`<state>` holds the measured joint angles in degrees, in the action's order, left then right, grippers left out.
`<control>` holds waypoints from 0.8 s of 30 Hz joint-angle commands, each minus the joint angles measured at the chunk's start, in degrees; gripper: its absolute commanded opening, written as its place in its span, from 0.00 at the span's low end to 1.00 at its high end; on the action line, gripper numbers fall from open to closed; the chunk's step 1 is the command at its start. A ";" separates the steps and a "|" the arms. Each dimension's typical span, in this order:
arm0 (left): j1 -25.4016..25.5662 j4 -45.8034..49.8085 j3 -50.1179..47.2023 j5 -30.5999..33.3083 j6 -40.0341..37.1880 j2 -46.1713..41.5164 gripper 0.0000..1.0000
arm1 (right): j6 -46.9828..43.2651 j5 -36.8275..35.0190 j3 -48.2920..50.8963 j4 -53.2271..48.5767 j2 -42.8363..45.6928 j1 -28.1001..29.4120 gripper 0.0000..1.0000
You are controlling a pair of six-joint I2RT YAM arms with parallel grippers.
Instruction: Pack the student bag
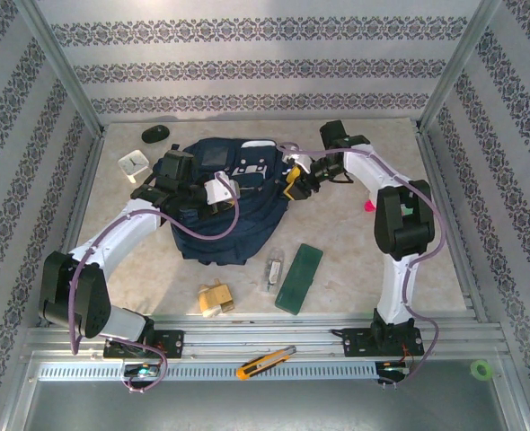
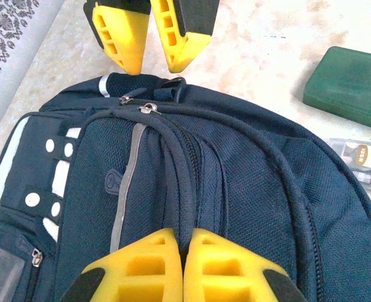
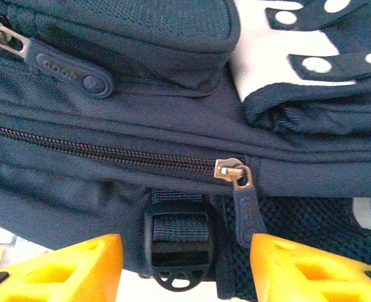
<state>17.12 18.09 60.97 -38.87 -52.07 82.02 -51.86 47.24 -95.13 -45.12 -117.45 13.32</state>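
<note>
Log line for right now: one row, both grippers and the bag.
left gripper: shut on bag fold | right gripper: open, straddling zip pull | green case: lying beside bag

Robot lab test cell, aluminium frame posts (image 1: 63, 67), patterned wallpaper panels (image 1: 265, 63), marble-look tabletop (image 1: 355, 265), bolted arm bases (image 1: 382, 339)

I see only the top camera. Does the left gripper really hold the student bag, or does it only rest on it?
Observer: The left wrist view shows the left gripper shut on a raised fold of the student bag.
Operator: And the other arm, is it on a zipper?
Observer: Not yet. In its wrist view the right gripper is open, with a zipper pull hanging between its fingers.
Operator: Is that zipper closed?
Observer: The teeth up to the slider look meshed.
</note>
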 commanded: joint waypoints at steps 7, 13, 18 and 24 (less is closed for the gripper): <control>-0.68 -2.44 0.55 -4.88 -1.26 -3.03 0.00 | -8.71 0.20 -7.12 -9.25 -5.02 2.21 0.54; -0.67 -2.72 -0.15 -3.84 -1.63 -3.10 0.00 | -11.97 -0.39 -5.33 -14.22 -2.59 3.39 0.52; -0.61 -3.08 -0.46 -3.75 -1.66 -3.19 0.00 | -13.13 0.16 0.82 -15.58 3.71 3.61 0.52; -0.61 -3.23 -0.49 -4.18 -1.65 -3.23 0.00 | -13.37 3.59 5.18 -15.21 9.70 1.05 0.52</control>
<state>17.12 18.06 59.88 -39.07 -52.47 81.28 -63.44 47.20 -91.24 -58.85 -110.78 15.84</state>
